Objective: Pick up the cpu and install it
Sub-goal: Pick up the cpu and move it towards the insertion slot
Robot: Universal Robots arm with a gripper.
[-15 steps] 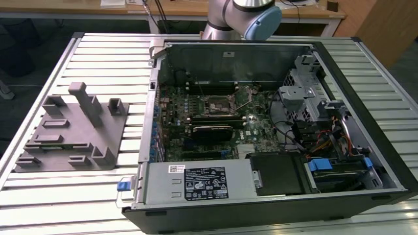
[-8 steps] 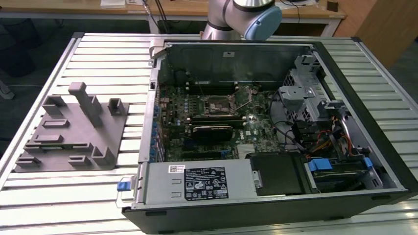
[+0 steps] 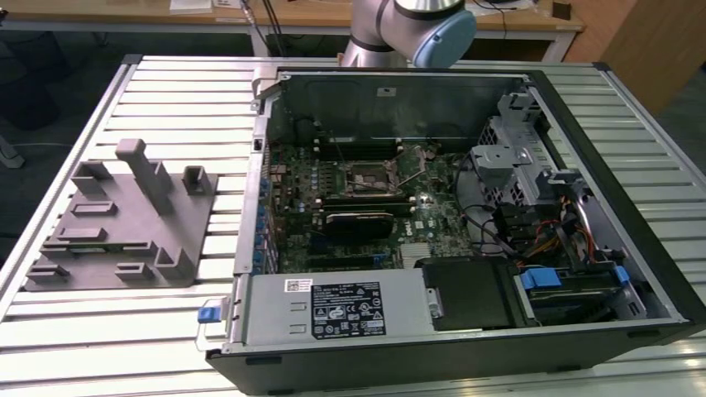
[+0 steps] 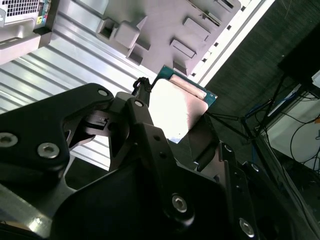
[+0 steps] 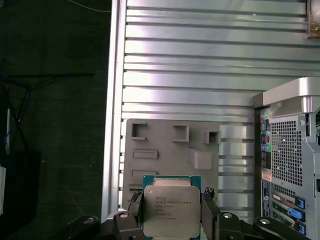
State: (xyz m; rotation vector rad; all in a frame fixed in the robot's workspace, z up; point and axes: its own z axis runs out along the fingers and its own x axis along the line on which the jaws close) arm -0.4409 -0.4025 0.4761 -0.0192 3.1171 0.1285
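Above the slatted table (image 5: 200, 60), over the grey block (image 5: 165, 150), my gripper (image 5: 171, 200) is clamped on the cpu (image 5: 171, 212), fingers (image 5: 209, 200) pressing two opposite edges. The first wrist view shows its silver top and green rim beside the computer case (image 5: 290, 150); the second wrist view catches it aslant. In the exterior view the case lies open, motherboard (image 3: 364, 190) bare, my arm (image 3: 414, 29) behind it.
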